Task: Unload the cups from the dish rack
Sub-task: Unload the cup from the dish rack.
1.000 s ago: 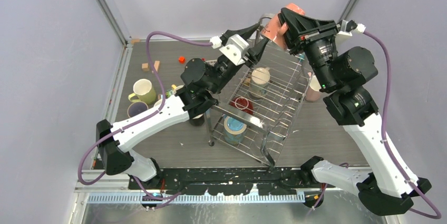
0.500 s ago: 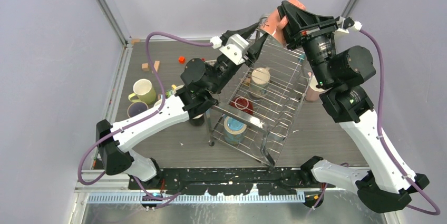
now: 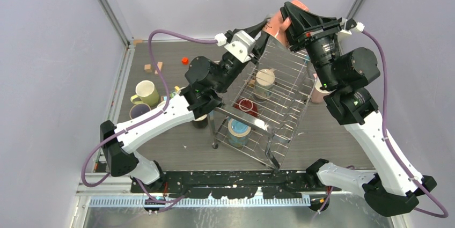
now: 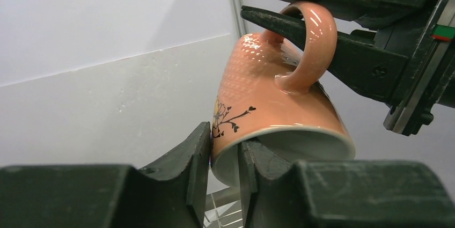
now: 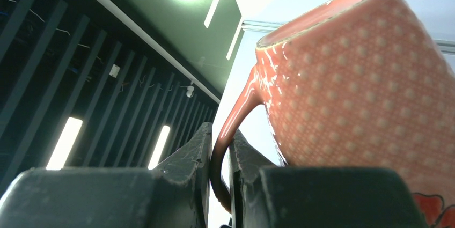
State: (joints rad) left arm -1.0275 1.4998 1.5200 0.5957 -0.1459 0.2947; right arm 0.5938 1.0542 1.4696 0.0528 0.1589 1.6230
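Note:
A salmon-pink mug (image 3: 278, 21) with a flower print hangs tilted in the air above the far end of the dish rack (image 3: 298, 115). My left gripper (image 3: 266, 30) is closing on the mug's rim (image 4: 236, 145), one finger inside and one outside. My right gripper (image 3: 288, 17) is shut on the mug's handle (image 5: 230, 126). The mug's dotted body (image 5: 354, 78) fills the right side of the right wrist view. In the rack stand a cream mug (image 3: 264, 78), a dark red mug (image 3: 247, 105) and a blue-and-tan banded mug (image 3: 237, 130).
On the table left of the rack stand a yellow mug (image 3: 146, 93), a dark purple mug (image 3: 139, 111) and a black mug (image 3: 200, 122) under my left arm. A pink cup (image 3: 320, 93) stands right of the rack. A red block (image 3: 184, 60) and wooden blocks (image 3: 152, 67) lie far left.
The right gripper has lifted the pink mug a little up and to the left. The left gripper has risen with it to the mug's rim.

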